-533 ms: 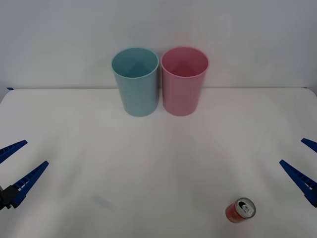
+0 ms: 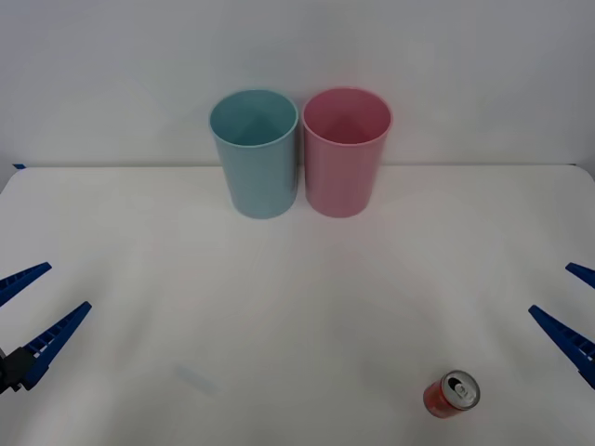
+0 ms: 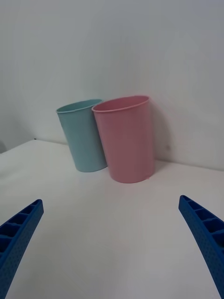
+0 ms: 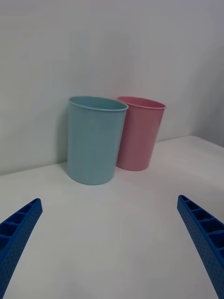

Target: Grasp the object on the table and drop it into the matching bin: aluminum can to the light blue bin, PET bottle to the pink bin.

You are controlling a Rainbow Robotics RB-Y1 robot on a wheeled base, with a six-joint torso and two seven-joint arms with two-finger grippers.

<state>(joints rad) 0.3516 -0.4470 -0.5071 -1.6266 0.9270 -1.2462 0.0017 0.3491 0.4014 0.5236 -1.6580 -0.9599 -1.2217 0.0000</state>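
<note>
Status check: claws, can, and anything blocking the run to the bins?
Left claw open, parked at table's left edge; right claw open, near the can. Can upright, ungrasped. Path to light blue bin unobstructed.

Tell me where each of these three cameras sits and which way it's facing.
Front view: above the arms, looking down at the table, aluminum can, both open grippers, left gripper, right gripper.
Right wrist view: on the right arm, facing the pink bin; blue fingers flank it.
Left wrist view: on the left arm, facing the light blue bin.
All share both bins.
</note>
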